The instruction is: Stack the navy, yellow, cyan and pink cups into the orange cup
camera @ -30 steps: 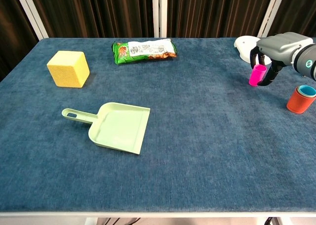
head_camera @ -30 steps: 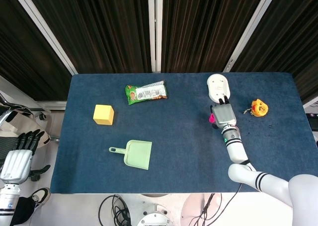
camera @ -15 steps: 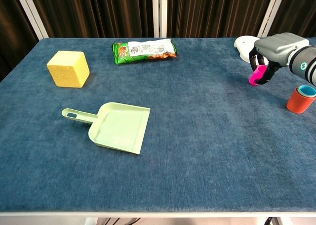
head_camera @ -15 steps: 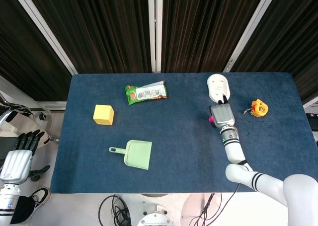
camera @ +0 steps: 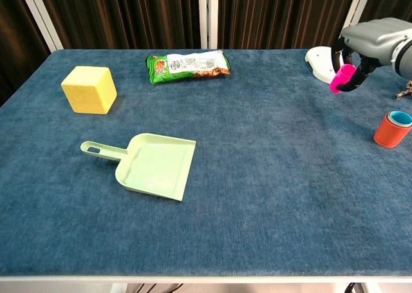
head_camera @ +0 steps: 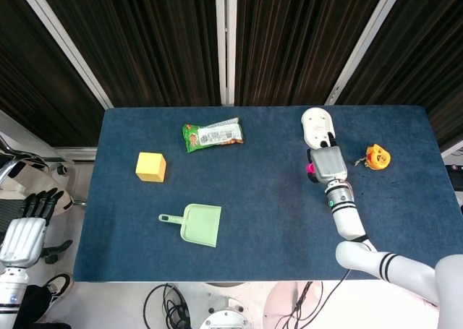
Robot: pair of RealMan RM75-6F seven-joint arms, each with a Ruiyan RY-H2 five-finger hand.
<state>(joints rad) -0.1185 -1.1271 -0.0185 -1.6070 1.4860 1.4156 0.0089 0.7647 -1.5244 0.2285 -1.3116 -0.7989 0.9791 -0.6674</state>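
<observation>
My right hand (camera: 367, 45) holds the pink cup (camera: 342, 78) tilted, clear above the table at the far right. In the head view the same hand (head_camera: 326, 163) covers most of that pink cup (head_camera: 309, 169). The orange cup (camera: 391, 131) stands upright near the right edge, below and right of the hand, with a cyan cup (camera: 400, 118) nested in it. Navy and yellow cups are not visible on their own. My left hand (head_camera: 25, 228) hangs off the table at the left, fingers apart and holding nothing.
A green dustpan (camera: 152, 165) lies mid-table, a yellow block (camera: 89, 89) at the left, a snack bag (camera: 188, 66) at the back. A white device (camera: 320, 63) sits just behind my right hand. A small yellow toy (head_camera: 377, 156) lies at the far right.
My right hand has risen with the pink cup, lifting it off the table and tilting it, and shifted slightly right toward the orange cup. The left hand stayed put.
</observation>
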